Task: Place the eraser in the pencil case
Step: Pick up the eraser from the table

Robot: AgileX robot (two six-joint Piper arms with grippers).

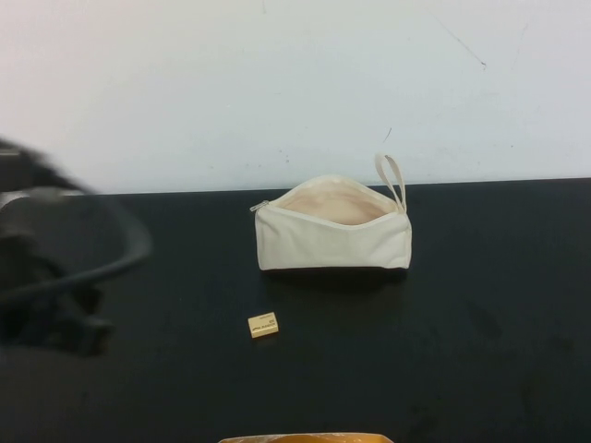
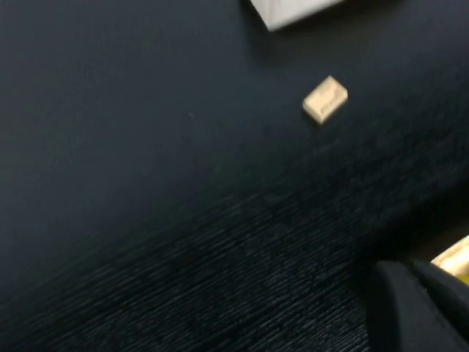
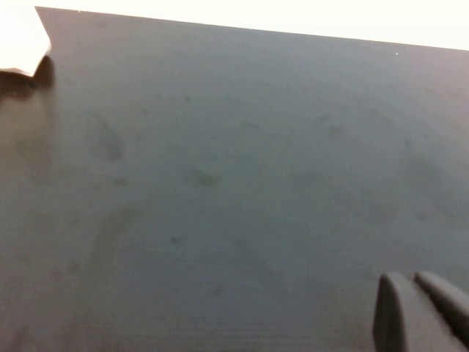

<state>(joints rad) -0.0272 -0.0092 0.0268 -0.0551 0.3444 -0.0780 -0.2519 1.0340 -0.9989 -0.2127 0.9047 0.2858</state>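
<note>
The cream pencil case (image 1: pixel 332 242) lies at the middle of the black table, its zip open, pale lining showing and its loop strap at the right end. The small yellow-tan eraser (image 1: pixel 263 325) lies on the table in front of the case, to its left and apart from it. It also shows in the left wrist view (image 2: pixel 325 99), with a corner of the case (image 2: pixel 289 10) beyond it. My left gripper (image 2: pixel 410 273) is shut and empty, well to the left of the eraser; the arm is a dark blur (image 1: pixel 55 295). My right gripper (image 3: pixel 410 280) is shut and empty over bare table right of the case (image 3: pixel 20 40).
The black table (image 1: pixel 480 351) ends at a white wall behind the case. A yellow-orange object (image 1: pixel 305 437) pokes in at the front edge and shows in the left wrist view (image 2: pixel 454 257). A dark cable (image 1: pixel 120 258) loops from the left arm.
</note>
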